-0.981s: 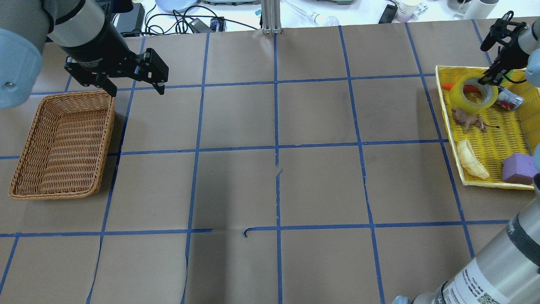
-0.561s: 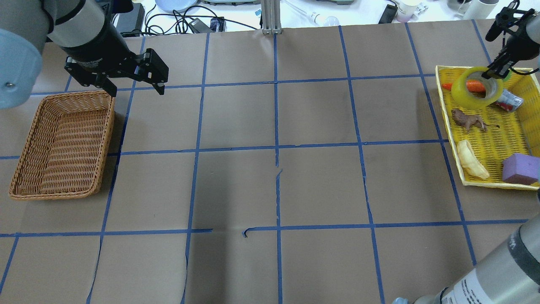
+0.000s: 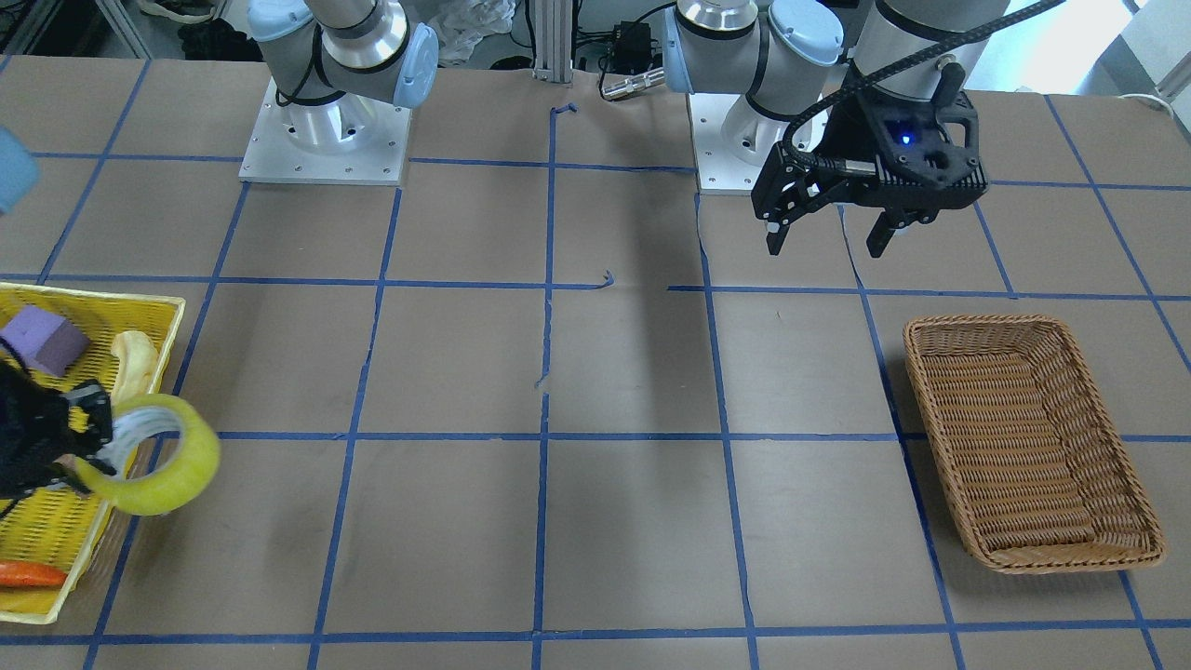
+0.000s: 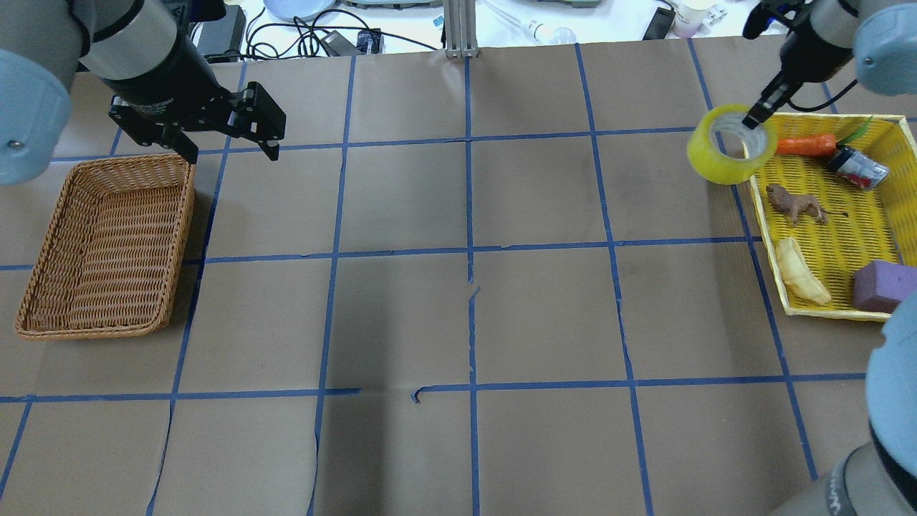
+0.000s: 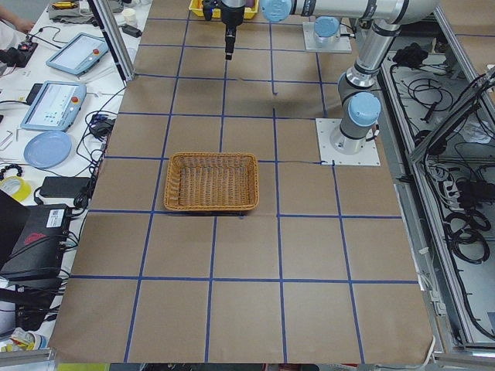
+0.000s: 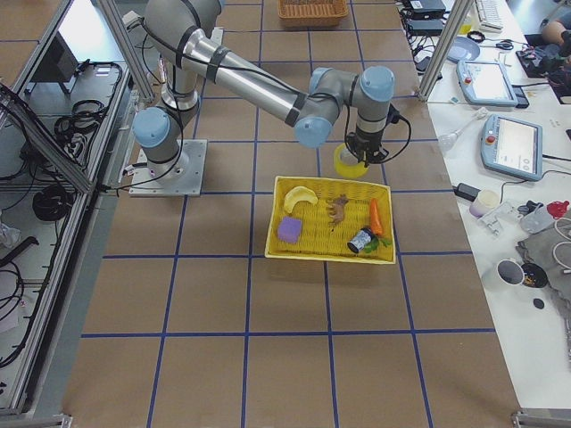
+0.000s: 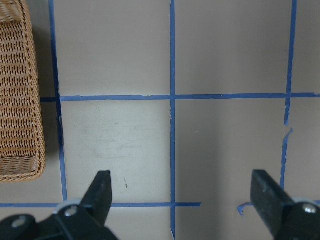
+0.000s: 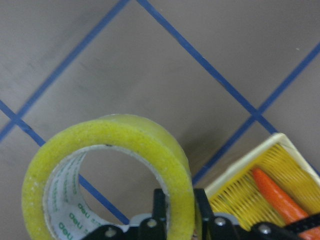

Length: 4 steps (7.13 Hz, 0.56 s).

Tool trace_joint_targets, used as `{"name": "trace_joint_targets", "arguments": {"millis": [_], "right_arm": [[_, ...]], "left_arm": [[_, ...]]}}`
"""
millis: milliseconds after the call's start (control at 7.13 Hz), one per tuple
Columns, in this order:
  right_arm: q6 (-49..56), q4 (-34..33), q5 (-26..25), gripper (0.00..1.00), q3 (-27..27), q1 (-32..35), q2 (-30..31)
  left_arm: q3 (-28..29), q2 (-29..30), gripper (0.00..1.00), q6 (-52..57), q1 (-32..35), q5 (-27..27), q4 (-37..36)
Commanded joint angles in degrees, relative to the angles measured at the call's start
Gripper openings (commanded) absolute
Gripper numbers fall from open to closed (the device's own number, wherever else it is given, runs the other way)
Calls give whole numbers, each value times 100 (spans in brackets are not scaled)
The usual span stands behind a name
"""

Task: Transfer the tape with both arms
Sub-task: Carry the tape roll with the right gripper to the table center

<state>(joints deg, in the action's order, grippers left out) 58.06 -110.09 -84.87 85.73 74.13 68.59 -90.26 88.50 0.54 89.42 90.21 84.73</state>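
The yellow tape roll (image 4: 725, 159) hangs in the air over the table, just outside the yellow tray's (image 4: 831, 229) far left corner. My right gripper (image 4: 751, 119) is shut on the roll's wall, one finger inside the core. The right wrist view shows the roll (image 8: 115, 145) pinched between the fingers of that gripper (image 8: 177, 215). In the front view the tape (image 3: 191, 465) hangs at the left edge. My left gripper (image 4: 231, 153) is open and empty, held above the table beside the wicker basket's far corner. It also shows in the front view (image 3: 824, 247) and the left wrist view (image 7: 182, 187).
The wicker basket (image 4: 107, 244) is empty at the left. The yellow tray holds a carrot (image 4: 802, 145), a small can (image 4: 856, 169), a brown toy animal (image 4: 795, 204), a pale banana-like piece (image 4: 802, 272) and a purple block (image 4: 881, 285). Blue tape lines grid the brown table.
My right gripper has lifted the tape out of the tray and carried it left, past the tray's edge over the table. The left arm has not moved.
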Motion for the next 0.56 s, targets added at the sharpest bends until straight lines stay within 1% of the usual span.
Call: {"name": "trace_joint_targets", "arguments": {"millis": [0, 140, 280, 421], "right_arm": [[-2174, -142, 319, 0, 590, 1063, 32], [-3211, -727, 565, 0, 933, 1521, -20], [-4109, -1299, 568, 0, 1346, 1978, -30], [-5049, -1722, 568, 0, 1698, 2487, -47]], "left_arm": [[0, -8, 100, -1, -4, 6, -1], [0, -9, 100, 7, -4, -3, -1], [0, 0, 100, -1, -4, -3, -1], [0, -8, 100, 7, -4, 6, -1]]}}
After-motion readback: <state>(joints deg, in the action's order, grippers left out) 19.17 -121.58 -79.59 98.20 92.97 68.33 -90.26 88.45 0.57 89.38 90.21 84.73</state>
